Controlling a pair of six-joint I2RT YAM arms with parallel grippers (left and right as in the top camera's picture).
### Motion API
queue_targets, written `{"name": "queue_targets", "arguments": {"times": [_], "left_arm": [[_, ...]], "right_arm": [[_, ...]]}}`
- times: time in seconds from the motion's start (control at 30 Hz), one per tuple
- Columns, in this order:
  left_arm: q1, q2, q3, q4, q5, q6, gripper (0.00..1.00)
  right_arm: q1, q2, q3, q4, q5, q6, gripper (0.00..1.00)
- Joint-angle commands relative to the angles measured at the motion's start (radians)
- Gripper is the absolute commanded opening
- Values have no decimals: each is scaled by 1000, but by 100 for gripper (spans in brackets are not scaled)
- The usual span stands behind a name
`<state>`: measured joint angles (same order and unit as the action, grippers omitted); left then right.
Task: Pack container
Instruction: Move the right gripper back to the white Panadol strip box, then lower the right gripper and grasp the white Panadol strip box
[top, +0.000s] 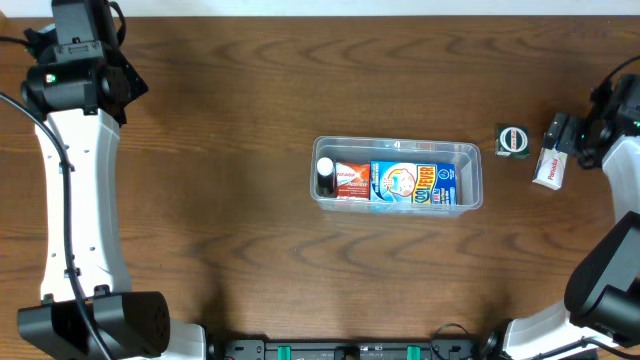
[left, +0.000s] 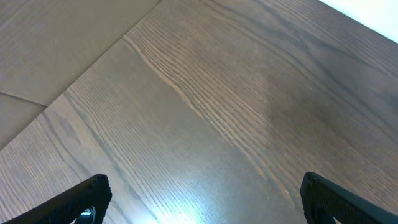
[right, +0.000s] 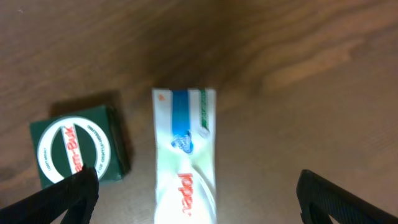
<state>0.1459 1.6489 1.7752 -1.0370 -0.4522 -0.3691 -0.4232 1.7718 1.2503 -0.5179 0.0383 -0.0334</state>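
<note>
Clear shallow rectangular plastic container (top: 478, 176) sits on the brown wood worktop (top: 230, 150), right of centre, long side parallel to the front edge. Inside, L to R:
- a small dark bottle w/ white cap (top: 325, 172) at the left end
- a red-and-white box (top: 350, 180), print too small to read
- a blue box (top: 412, 184) w/ big letters, maybe "COL…", rest illegible

Near the right edge, outside the container, is a small dark green box (right: 78, 149) w/ round white label, red lettering blurred. Just beside it is a slim white box (right: 183, 143) w/ blue and green stripes. Its red writing is cut off at the bottom of the wrist view and is unreadable.

Right gripper (right: 199, 193) is spread wide, fingers either side of the white box, not touching it. Left gripper (left: 208, 199) is at the far left corner, spread wide over bare wood, w/ only the fingertips showing.
</note>
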Motion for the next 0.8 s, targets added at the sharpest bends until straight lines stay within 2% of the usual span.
{"name": "queue_targets", "arguments": {"times": [0.0, 0.47, 0.77], "left_arm": [[2, -14, 11, -2, -16, -2, 98], [2, -14, 11, -2, -16, -2, 98], [2, -14, 11, -2, -16, -2, 98]], "right_arm": [[-6, -2, -42, 58, -47, -27, 99], [-6, -2, -218, 303, 5, -27, 98], [-13, 43, -243, 338, 17, -27, 92]]}}
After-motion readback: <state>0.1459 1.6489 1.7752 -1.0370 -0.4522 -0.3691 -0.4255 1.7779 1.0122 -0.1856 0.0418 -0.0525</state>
